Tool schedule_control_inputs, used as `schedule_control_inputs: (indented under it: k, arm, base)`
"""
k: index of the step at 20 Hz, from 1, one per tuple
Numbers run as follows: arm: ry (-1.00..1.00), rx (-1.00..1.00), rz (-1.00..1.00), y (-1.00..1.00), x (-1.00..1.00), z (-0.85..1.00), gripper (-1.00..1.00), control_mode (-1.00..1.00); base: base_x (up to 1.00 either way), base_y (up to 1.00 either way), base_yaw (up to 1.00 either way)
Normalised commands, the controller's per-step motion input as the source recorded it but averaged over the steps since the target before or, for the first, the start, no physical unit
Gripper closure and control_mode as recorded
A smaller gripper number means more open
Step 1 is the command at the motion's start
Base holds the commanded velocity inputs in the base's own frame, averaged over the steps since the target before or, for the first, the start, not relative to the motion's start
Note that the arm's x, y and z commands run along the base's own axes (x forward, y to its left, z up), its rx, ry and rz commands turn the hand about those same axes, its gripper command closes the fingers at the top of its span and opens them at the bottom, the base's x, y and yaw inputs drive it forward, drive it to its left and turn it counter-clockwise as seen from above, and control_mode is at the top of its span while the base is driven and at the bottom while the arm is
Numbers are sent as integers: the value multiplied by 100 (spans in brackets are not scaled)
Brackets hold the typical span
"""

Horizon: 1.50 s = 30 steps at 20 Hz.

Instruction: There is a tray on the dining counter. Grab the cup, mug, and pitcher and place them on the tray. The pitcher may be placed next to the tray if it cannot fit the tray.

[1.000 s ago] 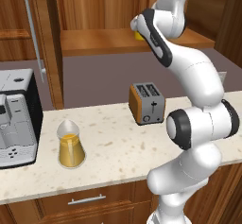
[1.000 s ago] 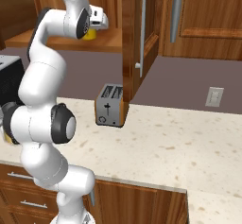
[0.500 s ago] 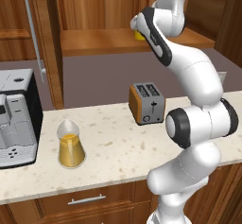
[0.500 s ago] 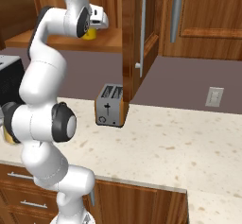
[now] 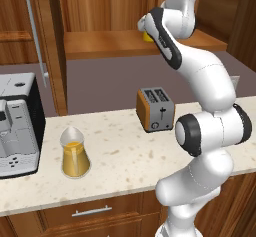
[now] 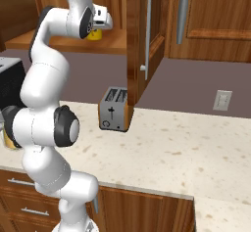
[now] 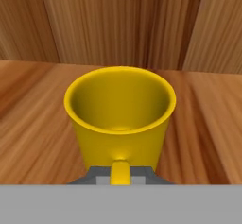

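Note:
The short yellow mug (image 7: pixel 120 119) stands upright on a wooden shelf (image 5: pixel 100 43) inside a wall cabinet, its handle turned toward the hand camera. My gripper (image 7: pixel 120 178) is raised to shelf height, and its grey fingertips (image 7: pixel 100 176) press against both sides of the handle, shut on it. From the base, the mug (image 5: pixel 147 35) (image 6: pixel 96 34) peeks out as a yellow patch behind the hand. The glass pitcher (image 5: pixel 75 153) with orange liquid stands on the long counter, left of the arm. The tray, the cup and the dining counter are out of view.
An orange toaster (image 5: pixel 156 109) (image 6: pixel 114 109) sits at the back of the counter under the shelf. A coffee machine (image 5: pixel 17 126) stands at far left. The opened cabinet door (image 6: pixel 142 30) juts out just right of the hand. A wall outlet (image 6: pixel 222 100) is farther right.

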Motion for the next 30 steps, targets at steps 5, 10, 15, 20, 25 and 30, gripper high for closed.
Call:
schedule_control_inputs:
  k: [5, 10, 15, 20, 25, 30]
  arm:
    - [0, 0, 0, 0, -6, -1, 100, -100]
    - [-1, 0, 0, 4, -88, -13, 100, -100]
    - [-3, 0, 0, 6, -100, -16, 100, -100]
    - [0, -2, 0, 34, -100, -26, 100, -100]
    - [-2, -1, -2, 3, -100, -29, 100, -100]
    - [0, 0, -9, -44, -84, -20, 100, -100]
  base:
    - [0, 0, 0]
    - [0, 0, 0]
    - [0, 0, 0]
    - [0, 0, 0]
    - [0, 0, 0]
    - [0, 0, 0]
